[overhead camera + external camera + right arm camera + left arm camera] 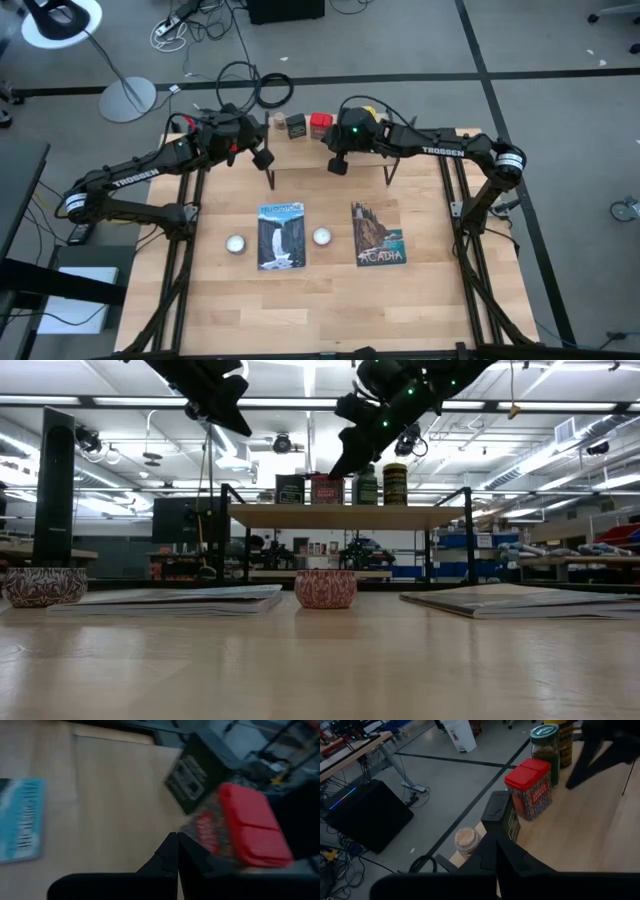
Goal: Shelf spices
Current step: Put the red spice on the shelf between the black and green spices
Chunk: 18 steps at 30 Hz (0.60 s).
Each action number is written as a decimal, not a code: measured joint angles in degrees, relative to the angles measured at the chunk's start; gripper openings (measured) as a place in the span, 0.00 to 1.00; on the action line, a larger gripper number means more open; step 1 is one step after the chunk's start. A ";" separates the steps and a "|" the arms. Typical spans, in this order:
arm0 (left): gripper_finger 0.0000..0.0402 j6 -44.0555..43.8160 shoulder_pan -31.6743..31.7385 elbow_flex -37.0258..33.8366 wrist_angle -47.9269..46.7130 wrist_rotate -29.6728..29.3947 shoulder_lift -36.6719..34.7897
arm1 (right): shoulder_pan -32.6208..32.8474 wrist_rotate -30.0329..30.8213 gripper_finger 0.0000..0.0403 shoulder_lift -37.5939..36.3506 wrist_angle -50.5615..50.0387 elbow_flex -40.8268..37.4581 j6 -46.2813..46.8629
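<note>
The shelf (330,150) stands at the table's far edge on thin black legs. Along its far side stand the tiny brown jar (466,841), the dark square tin (503,818), the red tin (531,788), the green jar (544,751) and the yellow-capped jar (395,484). In the high view my right arm covers the last two. My left gripper (262,158) hovers shut above the shelf's left end, near the brown jar. My right gripper (338,165) hovers shut over the shelf's middle, just on the near side of the red tin (250,832).
Two flat picture books (281,236) (377,234) lie on the table in front of the shelf. Two small red-and-white patterned cups flank the left book. Bare tabletop (330,310) stretches toward the near edge.
</note>
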 joint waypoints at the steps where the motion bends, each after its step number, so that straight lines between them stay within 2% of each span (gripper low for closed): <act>1: 0.00 -0.13 0.00 0.00 0.13 0.10 0.00 | -0.14 0.97 0.00 0.00 0.49 -0.22 -0.04; 18: 0.00 -1.44 0.00 0.00 0.71 0.12 0.02 | -0.56 8.89 0.00 -0.02 3.27 -1.35 0.07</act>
